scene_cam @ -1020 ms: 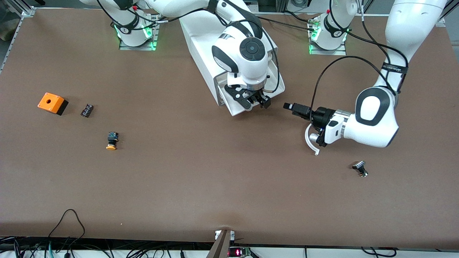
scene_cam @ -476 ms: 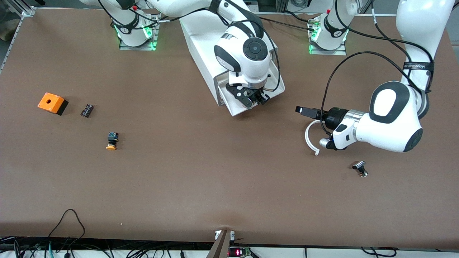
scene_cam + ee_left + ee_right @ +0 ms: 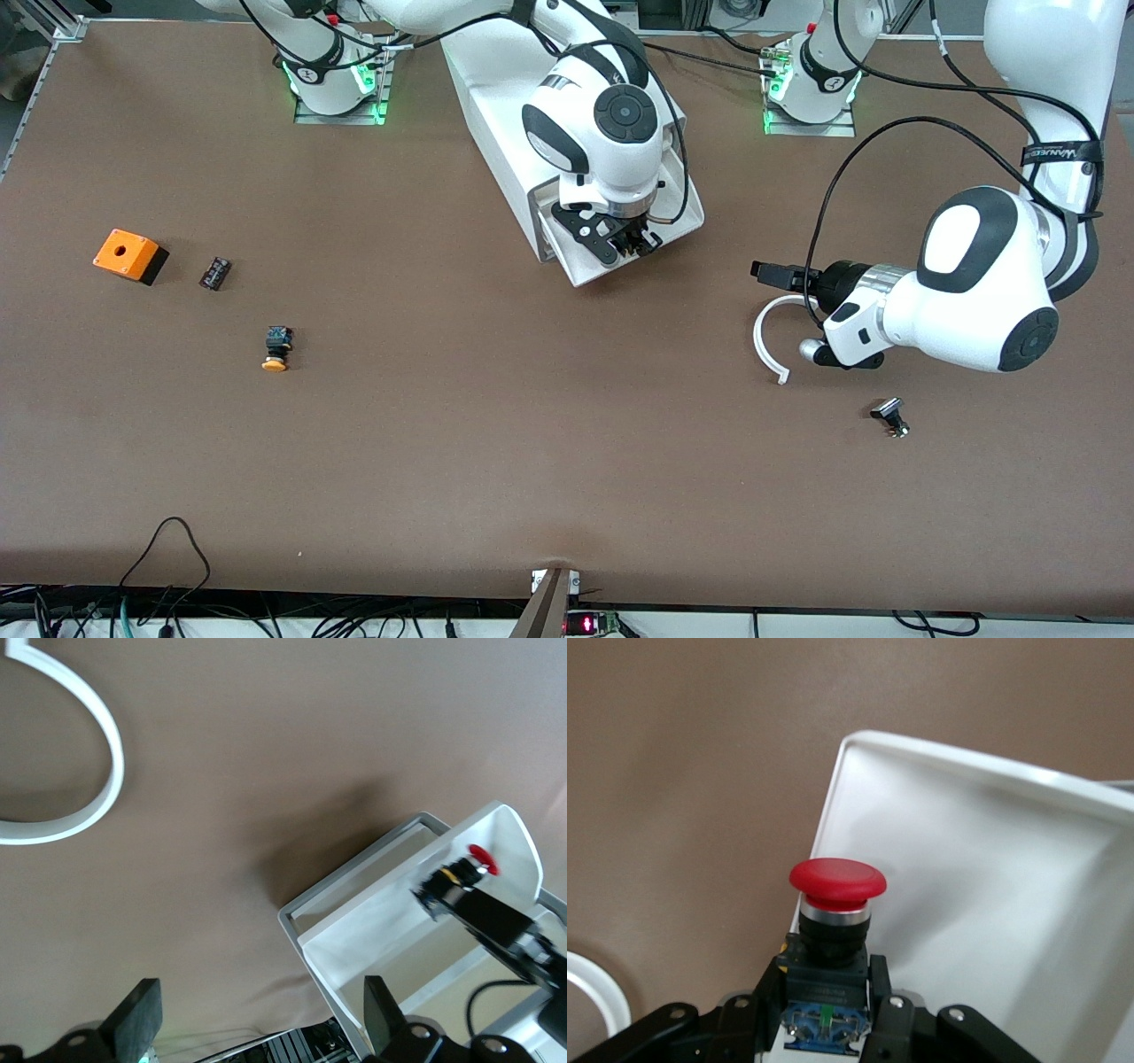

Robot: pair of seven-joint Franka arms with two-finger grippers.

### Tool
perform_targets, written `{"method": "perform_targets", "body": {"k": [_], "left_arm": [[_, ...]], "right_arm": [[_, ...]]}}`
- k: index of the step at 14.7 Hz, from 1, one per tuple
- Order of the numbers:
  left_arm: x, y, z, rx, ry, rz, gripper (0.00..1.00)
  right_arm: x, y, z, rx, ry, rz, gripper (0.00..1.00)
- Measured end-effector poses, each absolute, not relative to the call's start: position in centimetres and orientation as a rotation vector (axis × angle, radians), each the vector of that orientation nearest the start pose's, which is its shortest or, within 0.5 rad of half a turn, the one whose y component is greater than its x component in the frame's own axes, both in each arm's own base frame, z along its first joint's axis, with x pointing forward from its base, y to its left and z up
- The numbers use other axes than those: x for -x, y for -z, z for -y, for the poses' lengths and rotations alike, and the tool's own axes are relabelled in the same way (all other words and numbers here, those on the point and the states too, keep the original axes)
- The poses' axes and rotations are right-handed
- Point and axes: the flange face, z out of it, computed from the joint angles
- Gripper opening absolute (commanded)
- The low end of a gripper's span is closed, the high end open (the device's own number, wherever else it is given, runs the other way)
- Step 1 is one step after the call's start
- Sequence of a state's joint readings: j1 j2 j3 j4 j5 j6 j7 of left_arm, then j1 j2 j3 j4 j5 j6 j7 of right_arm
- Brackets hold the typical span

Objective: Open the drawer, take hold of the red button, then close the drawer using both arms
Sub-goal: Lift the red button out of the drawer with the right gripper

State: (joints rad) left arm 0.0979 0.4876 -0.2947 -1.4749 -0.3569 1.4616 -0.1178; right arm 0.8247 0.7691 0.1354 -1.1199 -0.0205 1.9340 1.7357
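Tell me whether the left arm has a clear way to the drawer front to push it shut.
Probably yes. The left gripper is open over bare table beside the drawer, with nothing between them. The right gripper, shut on the button, sits over the drawer, so timing matters.

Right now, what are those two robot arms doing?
The right gripper has its jaws shut on the red button and holds it over the open drawer of the white cabinet. The left gripper waits with open jaws over the table, beside a white curved strip. The drawer isn't closed yet.
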Motion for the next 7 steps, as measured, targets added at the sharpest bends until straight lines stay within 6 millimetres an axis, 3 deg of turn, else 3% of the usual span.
{"method": "perform_targets", "body": {"k": [4,7], "left_arm": [[-62.1,-39.3,13.2,3.371,-0.948,-0.002,1.0],[-62.1,-39.3,13.2,3.368,-0.949,0.007,1.0]], "right_arm": [[-50.0,-41.0,-56.6,2.807,-0.064,-1.169,0.0],[-55.2,-43.5,-50.0,2.888,-0.104,-0.943,0.0]]}}
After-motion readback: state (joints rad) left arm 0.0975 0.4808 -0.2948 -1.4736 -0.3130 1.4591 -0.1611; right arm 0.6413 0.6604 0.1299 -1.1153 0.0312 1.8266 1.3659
